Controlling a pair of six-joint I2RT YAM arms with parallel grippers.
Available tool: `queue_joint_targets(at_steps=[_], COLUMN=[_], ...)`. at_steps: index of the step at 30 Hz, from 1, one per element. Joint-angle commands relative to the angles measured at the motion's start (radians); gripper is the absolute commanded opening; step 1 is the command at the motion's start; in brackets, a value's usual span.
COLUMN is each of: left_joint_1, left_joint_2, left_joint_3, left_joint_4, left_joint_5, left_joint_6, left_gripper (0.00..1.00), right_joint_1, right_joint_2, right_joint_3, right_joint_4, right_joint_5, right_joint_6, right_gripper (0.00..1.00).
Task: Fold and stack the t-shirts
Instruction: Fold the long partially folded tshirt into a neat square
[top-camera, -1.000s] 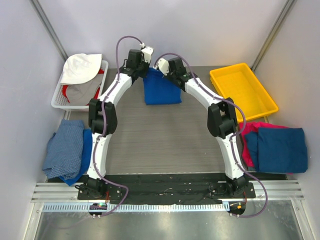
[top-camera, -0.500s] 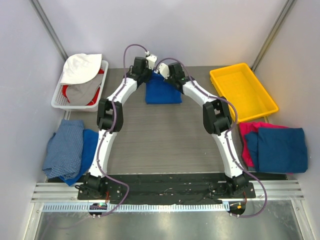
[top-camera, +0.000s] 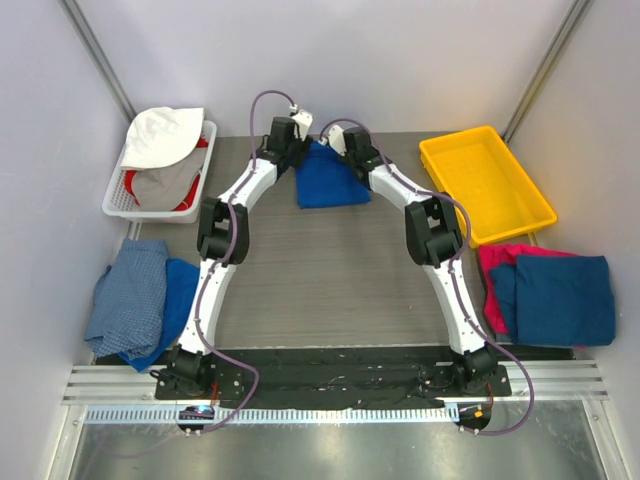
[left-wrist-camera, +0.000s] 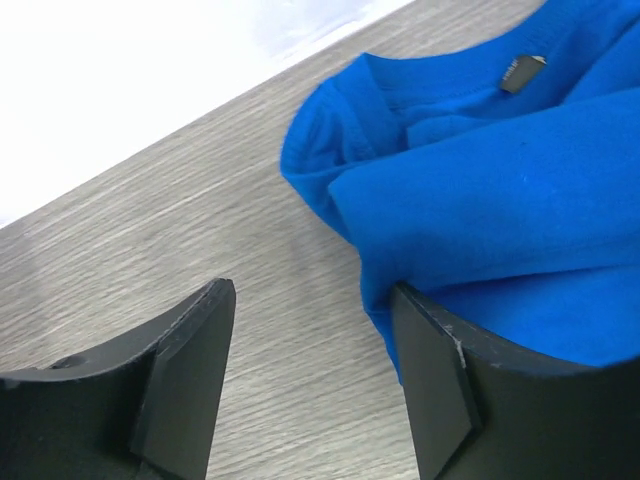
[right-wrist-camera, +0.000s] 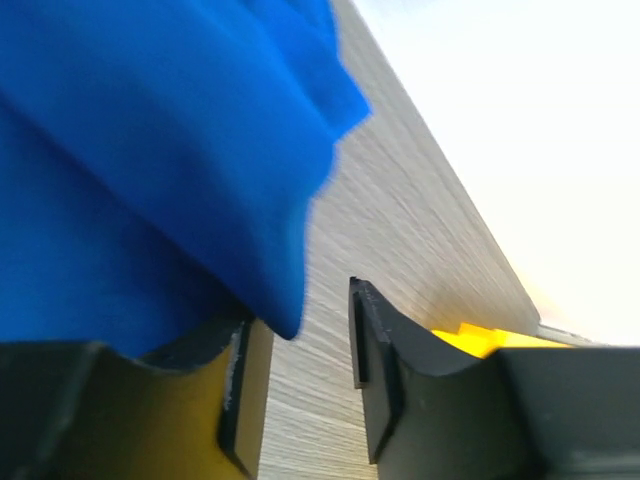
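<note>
A royal blue t-shirt (top-camera: 330, 182) lies folded on the table near the back, its neck label showing in the left wrist view (left-wrist-camera: 470, 170). My left gripper (top-camera: 300, 152) (left-wrist-camera: 312, 295) is open at the shirt's far left corner. The cloth rests on its right finger and only bare table shows between the jaws. At the far right corner my right gripper (top-camera: 340, 150) (right-wrist-camera: 305, 310) is also open. A blue fold (right-wrist-camera: 170, 170) hangs over its left finger, and nothing lies between the jaws.
A yellow tray (top-camera: 487, 182) sits at the back right. Beside the right arm, a dark blue folded shirt (top-camera: 562, 298) lies on a magenta one (top-camera: 497, 262). A white basket (top-camera: 118, 195) of clothes stands at the back left, and blue shirts (top-camera: 135, 300) are piled below it.
Both grippers have opened and let go of the blue shirt's far edge. Both arms came down toward the table, and the shirt now lies flat.
</note>
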Motion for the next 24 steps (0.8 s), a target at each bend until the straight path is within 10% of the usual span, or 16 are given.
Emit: queue_joint_targets(at_steps=[1,24], left_joint_1=[-0.003,-0.022], left_joint_2=[-0.028,-0.188], left_joint_3=[0.045,0.130], left_joint_4=[0.065,0.105], left_joint_5=[-0.059,-0.151], left_joint_6=[0.008,0.020], left_gripper=[0.69,0.92], right_joint_1=[-0.004,-0.003], right_joint_2=[-0.030,-0.156], right_joint_3=[0.060,-0.048], right_joint_4=[0.079,0.148], right_joint_5=[0.053,0.159], right_joint_6=[-0.002,0.024], right_gripper=[0.44,0.48])
